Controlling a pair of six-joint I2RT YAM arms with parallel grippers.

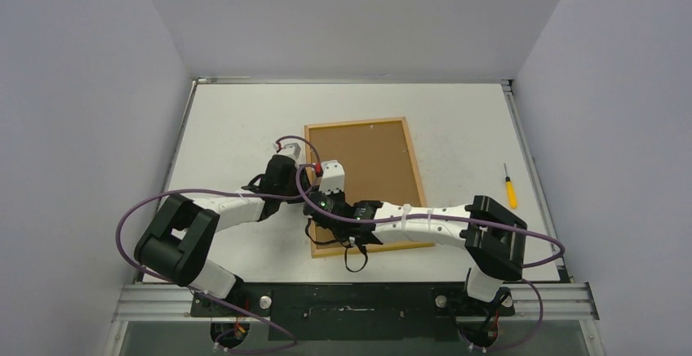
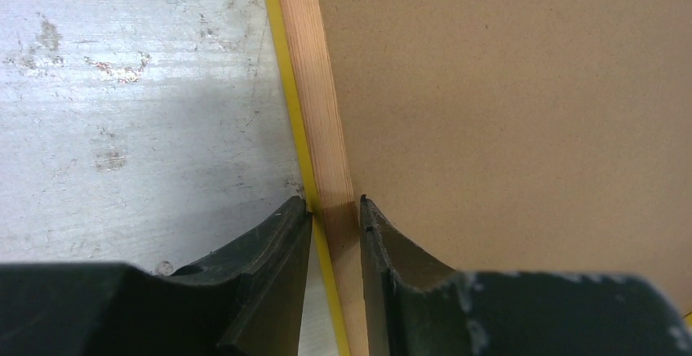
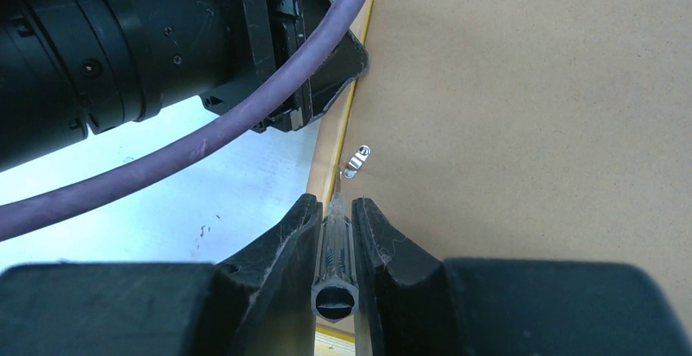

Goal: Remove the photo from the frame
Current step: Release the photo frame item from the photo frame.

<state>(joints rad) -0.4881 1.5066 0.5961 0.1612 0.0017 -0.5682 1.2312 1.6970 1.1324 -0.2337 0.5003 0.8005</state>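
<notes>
- 2 arms meet over the left long edge of the frame [image 1: 367, 172], which lies face down on the white table [image 1: 237, 127], brown side up, near the middle and slightly toward the arms' bases.
- Its long axis runs almost straight away from the bases, the far end leaning a little to the left; the short edges face the bases and the far wall.
- 1 yellow-handled screwdriver [image 1: 510, 190] lies well apart on the table, to the right of the frame, pointing roughly the same way.
- The left gripper [image 2: 336, 209] is nearly closed and pinches the wood rim [image 2: 322, 111]: 1 finger is on the table side against the thin yellow border [image 2: 294, 127], the other is on the backing [image 2: 522, 127].
- The right gripper [image 3: 334, 209] is clamped around a clear-handled tool [image 3: 334, 246], whose thin tip points along the rim toward a small metal tab [image 3: 357, 160] at the edge of the backing.
- Just beyond that tab, the left arm's black wrist and a purple cable [image 3: 204, 140] crowd the same edge, and the cable crosses the right wrist's view.
</notes>
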